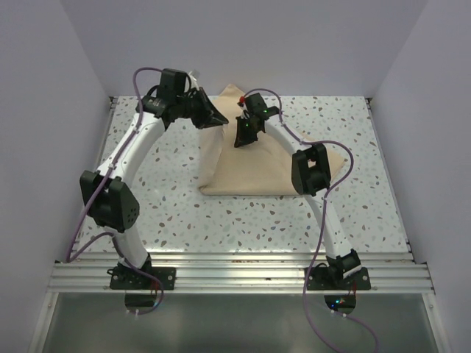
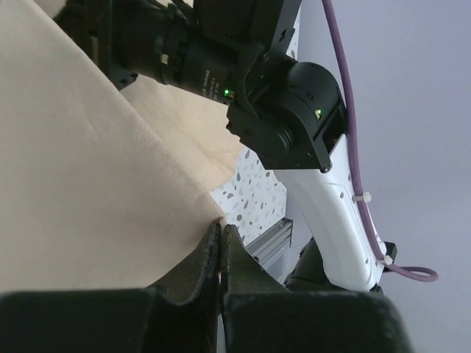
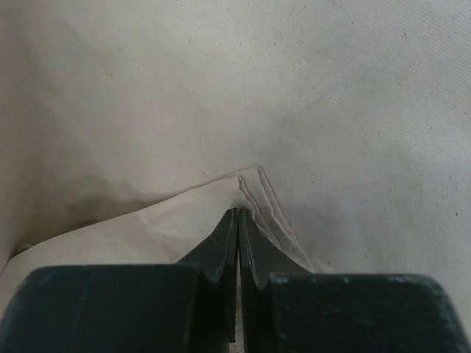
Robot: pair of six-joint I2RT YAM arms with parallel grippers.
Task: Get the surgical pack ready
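Surgical pack fabric lies on the speckled surface, tan and soft, its far part drawn up into a peak near the two arms. We see the left gripper closed on the cloth's edge, the sheet hanging beside it. We see the right gripper closed too, its tips pinching a folded, hemmed corner of the same sheet.

Soft even light, faint shadows, right pincer dark (slightly blurred)
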